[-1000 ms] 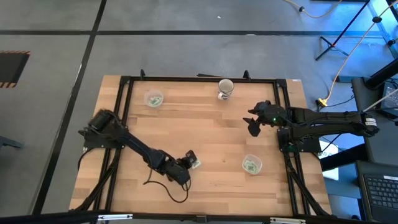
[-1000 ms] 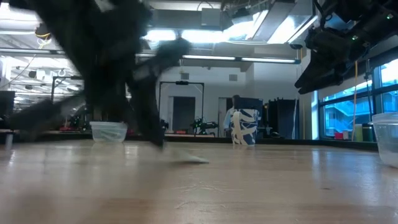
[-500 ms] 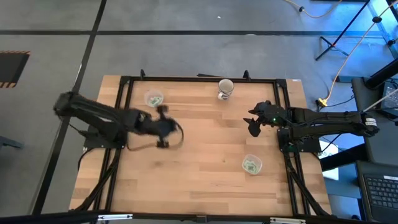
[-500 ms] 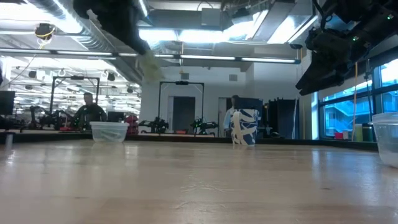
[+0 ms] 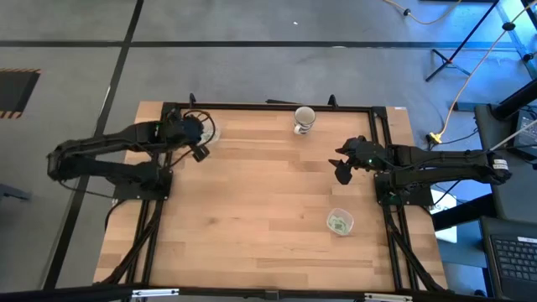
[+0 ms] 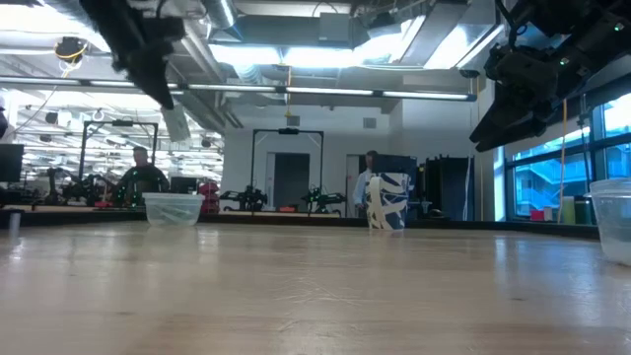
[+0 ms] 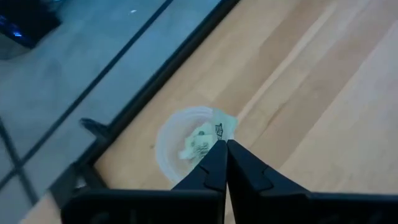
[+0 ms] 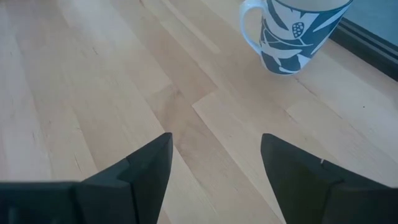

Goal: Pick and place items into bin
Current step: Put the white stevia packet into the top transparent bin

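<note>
My left gripper hangs in the air at the table's far left corner, shut on a small green packet with white edges. Right below it stands a clear plastic cup with another green packet lying inside. In the low view the left gripper is high up and the packet dangles under it, above the cup. My right gripper is open, touches nothing and hovers over bare wood at the table's right side. My left gripper pinches the green packet between its two fingertips, by the packet's end nearest them. The fingers slant downward from above. The packet is lifted clear of the table and hangs below the fingers, over the clear cup's mouth.
A blue-and-white mug stands at the far edge, ahead of the right gripper. A second clear cup holding green packets stands near the right edge. A black frame runs round the table. People show in the room behind.
My left gripper has risen from the table's near middle with the packet and swung fast to the far left corner, ending over the clear cup. The packet has gone from table height to hanging high in the air.
</note>
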